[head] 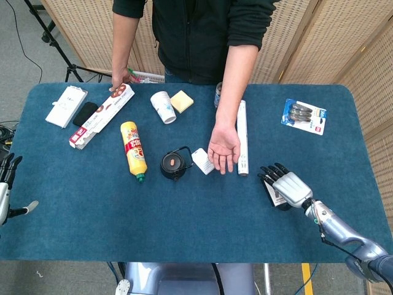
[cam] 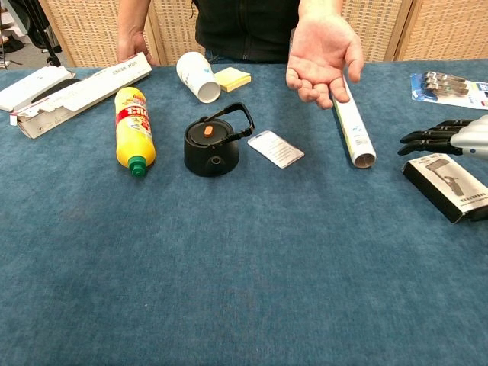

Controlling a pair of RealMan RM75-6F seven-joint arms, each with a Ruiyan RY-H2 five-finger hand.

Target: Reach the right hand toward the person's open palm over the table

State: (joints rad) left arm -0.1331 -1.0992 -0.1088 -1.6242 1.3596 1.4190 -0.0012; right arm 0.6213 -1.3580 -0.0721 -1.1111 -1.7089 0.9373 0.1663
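Fingers of the right hand (head: 287,188) are spread and empty above a black box (cam: 448,185), aimed at the palm (head: 225,147), which waits face-up beyond a white tube (head: 242,137), offering a landing spot above the desk (head: 184,209).

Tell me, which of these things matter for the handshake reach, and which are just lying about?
In the job:
right hand, open, holding nothing
person's open palm

Lying about:
white tube
black kettle
yellow bottle
paper cup
sticky notes
small black box
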